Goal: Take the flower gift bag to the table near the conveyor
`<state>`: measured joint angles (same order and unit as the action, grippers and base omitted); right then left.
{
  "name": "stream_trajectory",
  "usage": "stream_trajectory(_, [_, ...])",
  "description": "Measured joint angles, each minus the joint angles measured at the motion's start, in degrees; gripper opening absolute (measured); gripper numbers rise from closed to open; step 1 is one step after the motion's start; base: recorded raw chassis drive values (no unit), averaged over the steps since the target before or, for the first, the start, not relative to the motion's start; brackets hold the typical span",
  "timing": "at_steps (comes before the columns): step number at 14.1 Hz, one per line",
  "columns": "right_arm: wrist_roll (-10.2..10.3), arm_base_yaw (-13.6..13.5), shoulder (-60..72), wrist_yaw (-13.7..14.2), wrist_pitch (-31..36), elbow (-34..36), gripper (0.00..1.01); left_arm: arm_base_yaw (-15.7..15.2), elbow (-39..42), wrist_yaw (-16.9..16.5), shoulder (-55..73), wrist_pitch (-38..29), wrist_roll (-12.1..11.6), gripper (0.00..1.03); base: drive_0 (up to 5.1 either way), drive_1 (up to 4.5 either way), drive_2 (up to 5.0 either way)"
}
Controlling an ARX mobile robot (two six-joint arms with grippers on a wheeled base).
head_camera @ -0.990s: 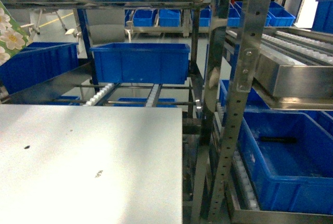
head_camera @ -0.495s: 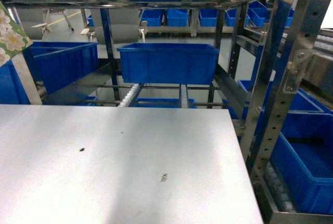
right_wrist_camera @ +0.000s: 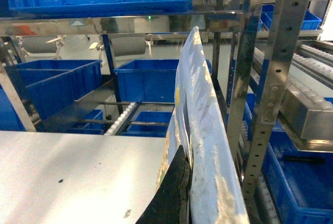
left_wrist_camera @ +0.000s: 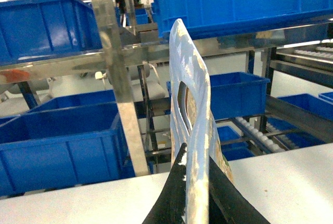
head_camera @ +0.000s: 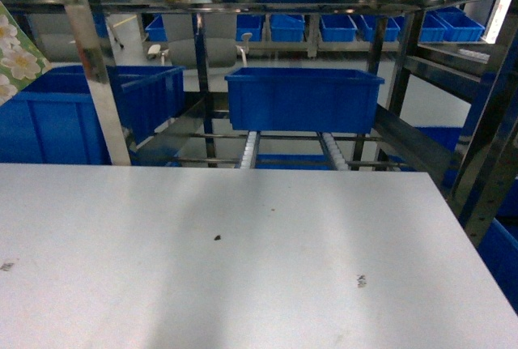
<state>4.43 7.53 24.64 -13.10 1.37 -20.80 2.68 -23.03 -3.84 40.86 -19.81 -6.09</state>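
**Blue bins on steel racking**

A blue plastic bin sits on the rack lane straight ahead, seen from the head view. A second blue bin stands to its left, behind a shiny steel upright. More blue bins line a far row beyond a pale floor. In the right wrist view, a perforated steel post rises beside a low blue bin.

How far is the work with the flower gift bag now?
Picked up: the left claw and right claw each pinch a flower gift bag. In hand: carrying, with the table before the conveyor in front. Left: set it down there and release.
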Motion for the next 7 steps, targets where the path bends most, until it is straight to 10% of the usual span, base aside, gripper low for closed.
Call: stream_trajectory(7, [0.0, 0.0, 0.0, 0.0, 0.0, 0.0, 0.02, 0.0, 0.0, 0.0, 0.0, 0.1, 0.0, 0.02, -5.0, 2.38, 2.4])
